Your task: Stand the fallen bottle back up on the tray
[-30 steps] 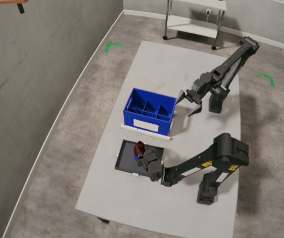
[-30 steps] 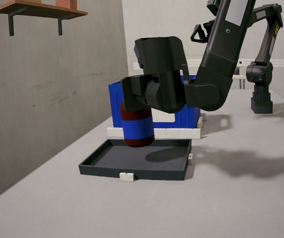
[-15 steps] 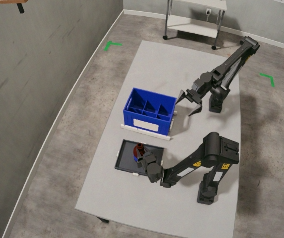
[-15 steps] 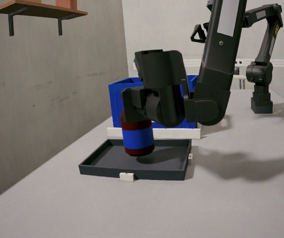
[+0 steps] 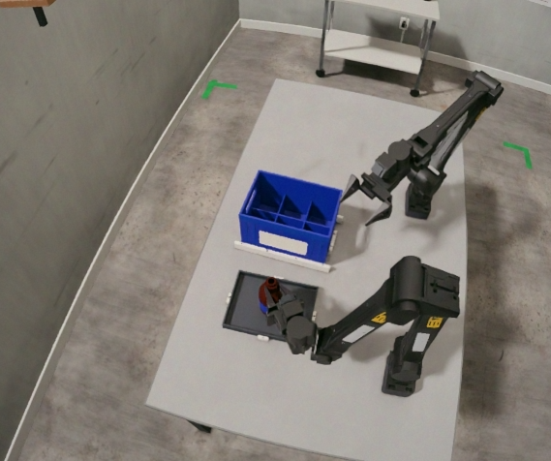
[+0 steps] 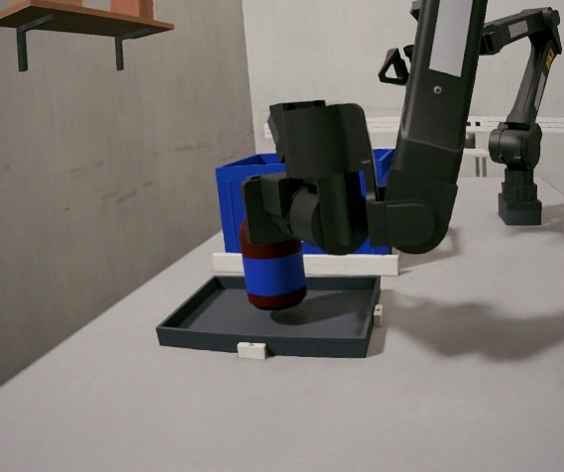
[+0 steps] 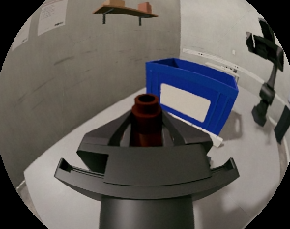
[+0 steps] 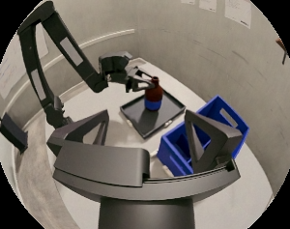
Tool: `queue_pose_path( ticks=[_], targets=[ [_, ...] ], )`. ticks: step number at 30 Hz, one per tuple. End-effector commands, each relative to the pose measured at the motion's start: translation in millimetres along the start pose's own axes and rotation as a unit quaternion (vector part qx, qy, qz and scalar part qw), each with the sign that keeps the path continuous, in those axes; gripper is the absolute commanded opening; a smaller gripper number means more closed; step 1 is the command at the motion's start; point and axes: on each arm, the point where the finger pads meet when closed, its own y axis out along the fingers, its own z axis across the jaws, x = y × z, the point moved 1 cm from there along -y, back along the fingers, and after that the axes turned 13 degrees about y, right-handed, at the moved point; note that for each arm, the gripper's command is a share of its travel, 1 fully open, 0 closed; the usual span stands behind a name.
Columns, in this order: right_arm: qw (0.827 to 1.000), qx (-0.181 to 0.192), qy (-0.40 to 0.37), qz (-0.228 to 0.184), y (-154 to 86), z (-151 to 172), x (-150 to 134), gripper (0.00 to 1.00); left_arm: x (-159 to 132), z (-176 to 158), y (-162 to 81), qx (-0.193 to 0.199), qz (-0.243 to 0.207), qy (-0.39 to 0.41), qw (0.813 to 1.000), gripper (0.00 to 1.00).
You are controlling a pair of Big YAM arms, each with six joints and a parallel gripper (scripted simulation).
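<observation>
The brown bottle with a blue band (image 5: 264, 291) (image 6: 274, 277) (image 7: 147, 115) (image 8: 153, 101) is close to upright, neck up, perhaps slightly tilted. Its base hangs a little above the tray (image 5: 240, 310) (image 6: 205, 337) (image 8: 132, 118), with a shadow below it. My left gripper (image 5: 272, 296) (image 7: 146, 113) is shut on the bottle's neck from the side; its fingers are hidden in the exterior view. My right gripper (image 5: 354, 212) (image 8: 146, 113) is open and empty, high beside the crate. The tray lies flat. The blue crate (image 5: 248, 232) (image 6: 228, 202) (image 7: 157, 81) (image 8: 172, 158) stands level.
A white strip (image 5: 283, 256) (image 6: 348, 264) runs along the crate's tray side, between crate and tray. Small white blocks (image 5: 262, 338) (image 6: 251, 350) sit at the tray's edges. The left arm reaches low over the tray's right side in the top view.
</observation>
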Motion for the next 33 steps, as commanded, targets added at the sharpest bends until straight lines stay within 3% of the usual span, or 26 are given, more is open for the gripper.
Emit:
queue_pose_path(
  ticks=[1,33],
  targets=[
    [1.000,0.002,-0.005,-0.017,-0.6,0.9,12.2,1.00,3.3,3.6,7.4,-0.001,-0.013,0.008,1.000,0.28],
    [1.000,0.002,-0.005,-0.017,-0.6,0.9,12.2,1.00,-17.9,1.0,4.8,0.002,-0.011,0.007,1.000,0.28]
  ],
)
